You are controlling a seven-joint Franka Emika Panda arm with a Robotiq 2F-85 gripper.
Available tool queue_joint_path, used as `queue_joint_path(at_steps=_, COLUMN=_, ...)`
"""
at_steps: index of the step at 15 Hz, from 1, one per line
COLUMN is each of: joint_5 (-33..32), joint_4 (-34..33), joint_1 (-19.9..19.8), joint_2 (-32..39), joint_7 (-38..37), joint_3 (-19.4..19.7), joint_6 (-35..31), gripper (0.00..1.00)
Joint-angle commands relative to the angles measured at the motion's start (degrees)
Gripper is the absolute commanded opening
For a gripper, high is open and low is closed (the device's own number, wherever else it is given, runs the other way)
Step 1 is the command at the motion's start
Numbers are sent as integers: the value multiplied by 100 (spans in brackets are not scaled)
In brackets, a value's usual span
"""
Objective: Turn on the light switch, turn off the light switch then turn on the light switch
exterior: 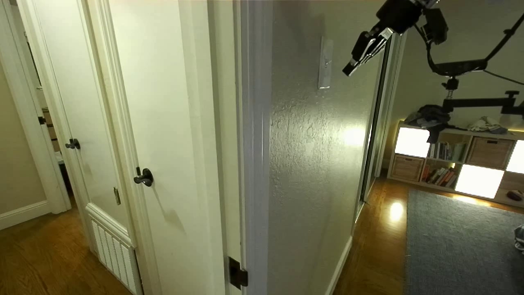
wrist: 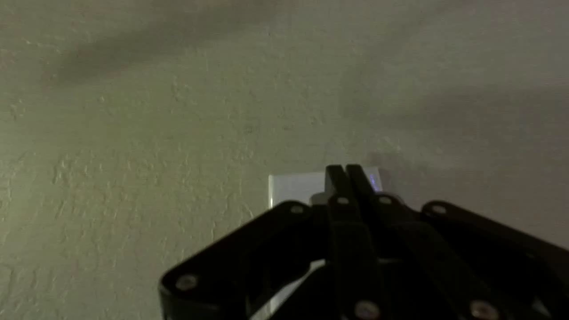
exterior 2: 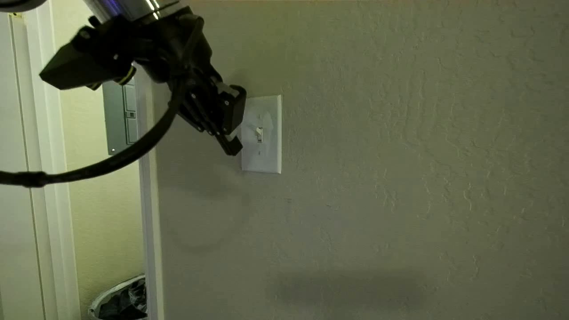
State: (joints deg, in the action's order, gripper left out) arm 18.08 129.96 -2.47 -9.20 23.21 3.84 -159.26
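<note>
robotiq gripper [wrist: 345, 168] hangs nr the toggle light switch [exterior 2: 260, 134], pinched tog. w/ nothing held; i see black door handle [exterior: 144, 177] well apart from that switch.

The light switch [exterior 2: 262, 134] looks smooth, the wall [exterior 2: 400, 160] rough.

Pale, upright, rectangular light switch [exterior 2: 262, 134], wall-mounted

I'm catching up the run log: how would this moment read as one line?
Pincer: shut, holding nothing | light switch: setting unclear | contact: none, gap visible in an exterior view
</note>
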Motion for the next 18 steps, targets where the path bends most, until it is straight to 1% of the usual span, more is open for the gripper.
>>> queue_joint_path(at_steps=1, joint_5=-62, joint_4=178, joint_1=-66, joint_2=-199, joint_7=-187, joint_3=7, joint_6=347, gripper=6)
queue_joint_path(at_steps=2, joint_5=-178, joint_4=177, joint_1=58, joint_2=-209, joint_7=-304, joint_3=137, joint_6=346, gripper=6)
queue_joint_path(at_steps=8, joint_5=-449, joint_4=-18, joint_1=38, joint_2=-174, joint_7=-616, joint_3=151, joint_6=219, gripper=6)
queue_joint_path(at_steps=13, joint_5=-419, joint_4=-261, joint_1=90, joint_2=-106, joint_7=-578, joint_3=153, joint_6=104, gripper=6)
queue_joint_path(at_steps=18, joint_5=-526, joint_4=-499, joint_1=93, joint_2=-5, joint_7=-589, joint_3=139, joint_6=-41, gripper=6)
